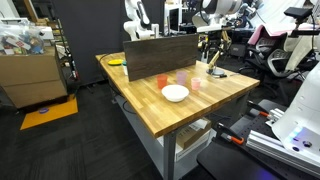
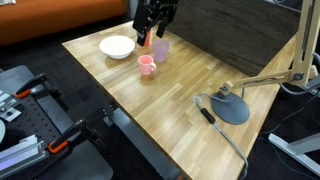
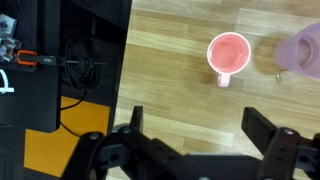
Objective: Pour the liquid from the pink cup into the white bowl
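The pink cup (image 2: 147, 65) stands upright on the wooden table, a little apart from the white bowl (image 2: 117, 46). Both also show in an exterior view, the pink cup (image 1: 195, 84) and the white bowl (image 1: 175, 93). In the wrist view the pink cup (image 3: 227, 56) is seen from above, ahead of my gripper (image 3: 200, 135). The gripper's fingers are spread wide with nothing between them. In an exterior view the gripper (image 2: 155, 22) hangs above the cluster of cups, not touching any.
A lavender cup (image 2: 161, 50) stands next to the pink cup and also shows in the wrist view (image 3: 304, 50). A red-orange cup (image 1: 162, 80) stands near the bowl. A dark board (image 1: 160, 48) stands along the back. A lamp with a grey round base (image 2: 231, 107) is on the table. The table edge (image 3: 125, 70) drops to a dark floor.
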